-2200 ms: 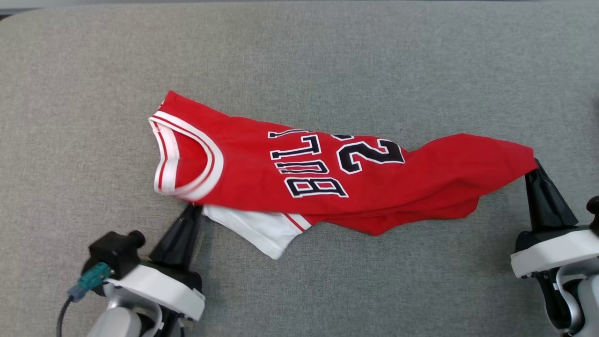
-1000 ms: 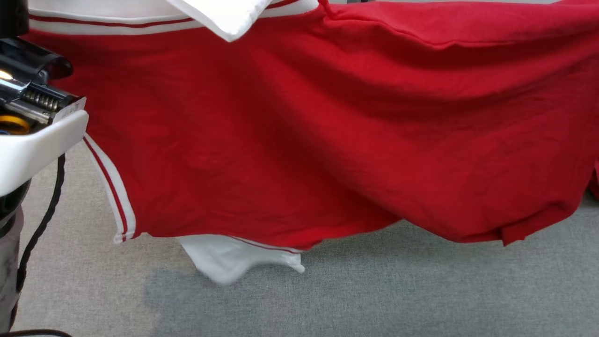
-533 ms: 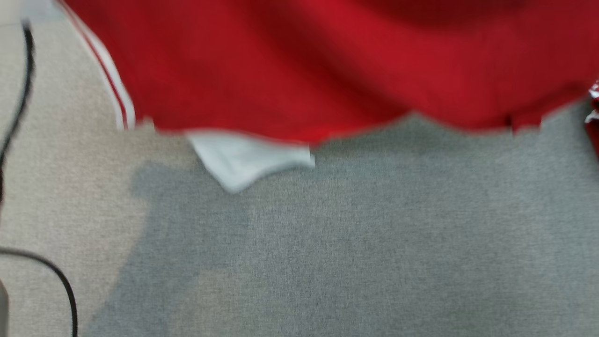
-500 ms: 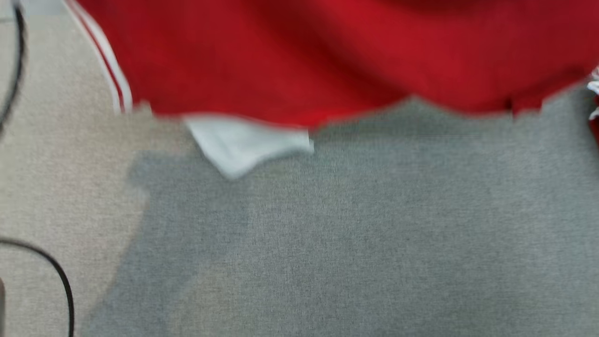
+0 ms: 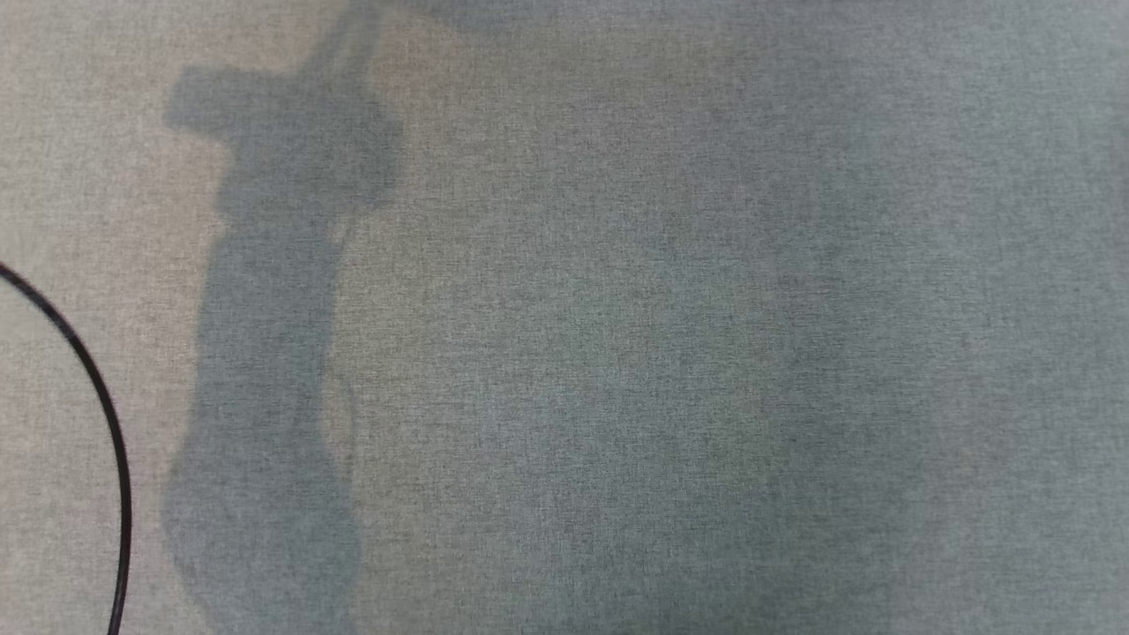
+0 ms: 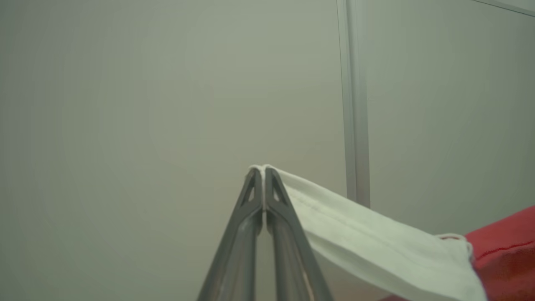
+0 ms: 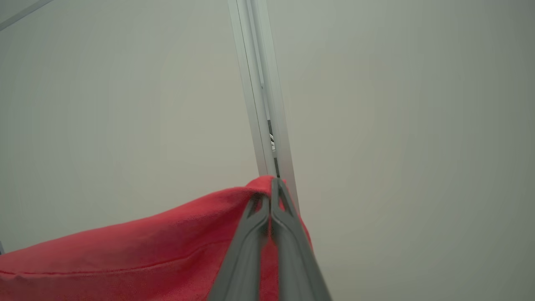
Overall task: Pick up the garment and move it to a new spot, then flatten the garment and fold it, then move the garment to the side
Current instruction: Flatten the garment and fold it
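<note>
Left pincer [image 6: 263, 169] is clamped tight on the white trim of the garment [image 6: 368, 242], and right pincer [image 7: 273, 184] is pinched shut on a red corner of it, so it's held up between the two with a pale wall [image 6: 125, 104] behind. Down on the grey desk [image 5: 617, 353] there's a shadow [image 5: 265, 353], and a black cable [image 5: 106, 414] at the left

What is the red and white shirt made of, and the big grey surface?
The red and white shirt: soft matte knit cloth, probably; it drapes and shows stitched seams. The grey surface: likely woven fabric, matte, with fine speckled weave.
</note>
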{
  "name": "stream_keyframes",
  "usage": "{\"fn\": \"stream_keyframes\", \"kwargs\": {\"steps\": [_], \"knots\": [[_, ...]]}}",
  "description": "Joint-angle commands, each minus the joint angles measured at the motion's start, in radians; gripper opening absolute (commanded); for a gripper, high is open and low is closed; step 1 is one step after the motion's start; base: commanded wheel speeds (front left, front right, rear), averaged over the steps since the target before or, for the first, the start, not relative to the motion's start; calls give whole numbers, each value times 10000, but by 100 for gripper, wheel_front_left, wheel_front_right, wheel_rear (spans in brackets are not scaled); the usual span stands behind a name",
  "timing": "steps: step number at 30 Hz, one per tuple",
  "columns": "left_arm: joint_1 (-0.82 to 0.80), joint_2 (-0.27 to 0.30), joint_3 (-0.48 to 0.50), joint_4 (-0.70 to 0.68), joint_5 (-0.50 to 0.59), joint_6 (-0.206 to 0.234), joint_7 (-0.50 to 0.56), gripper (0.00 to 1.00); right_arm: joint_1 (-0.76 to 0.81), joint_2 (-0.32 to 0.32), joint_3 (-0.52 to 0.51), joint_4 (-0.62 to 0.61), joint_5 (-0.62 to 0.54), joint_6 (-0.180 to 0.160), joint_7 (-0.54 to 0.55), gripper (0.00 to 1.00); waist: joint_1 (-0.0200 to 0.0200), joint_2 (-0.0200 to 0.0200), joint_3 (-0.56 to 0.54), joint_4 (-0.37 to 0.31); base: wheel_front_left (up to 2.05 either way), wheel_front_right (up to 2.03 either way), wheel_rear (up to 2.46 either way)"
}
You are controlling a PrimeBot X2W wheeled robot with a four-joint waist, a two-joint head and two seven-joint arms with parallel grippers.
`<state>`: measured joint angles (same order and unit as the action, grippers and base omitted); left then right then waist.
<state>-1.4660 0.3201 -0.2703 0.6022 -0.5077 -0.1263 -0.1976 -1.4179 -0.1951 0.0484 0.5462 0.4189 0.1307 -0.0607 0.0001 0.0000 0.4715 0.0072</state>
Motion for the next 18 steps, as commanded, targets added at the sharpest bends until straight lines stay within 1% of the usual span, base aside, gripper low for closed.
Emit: {"fn": "stream_keyframes", "kwargs": {"steps": [1, 4, 9, 11, 14, 18], "knots": [[70, -126, -91, 607, -258, -44, 6, 0, -23, 86, 131, 687, 28, 2, -98, 0, -1, 0, 21, 32, 0, 0, 0], [341, -387, -326, 1791, -785, -62, 293, 0, 0, 259, 453, 1881, 162, 2, -273, 0, -1, 0, 138, 83, 0, 0, 0], [871, -694, -667, 2934, -1856, -46, 553, 0, 577, 294, 1087, 3092, 588, 2, -703, 0, -1, 0, 277, 182, 0, 0, 0], [1316, -795, -832, 3270, -2232, -47, 592, 0, 918, 251, 1345, 3397, 818, 2, -851, 0, -1, 0, 344, 199, 0, 0, 0], [2011, -894, -950, 3537, -2806, -48, 250, 0, 1596, 276, 1752, 3604, 1290, 2, -1194, 0, -1, 0, 338, 183, 0, 0, 0], [3625, -1029, -1095, 3544, -3600, -49, -330, 0, 3220, 264, 2230, 3470, 2208, 2, -1663, 0, -1, 0, -76, 139, 0, 0, 0]]}}
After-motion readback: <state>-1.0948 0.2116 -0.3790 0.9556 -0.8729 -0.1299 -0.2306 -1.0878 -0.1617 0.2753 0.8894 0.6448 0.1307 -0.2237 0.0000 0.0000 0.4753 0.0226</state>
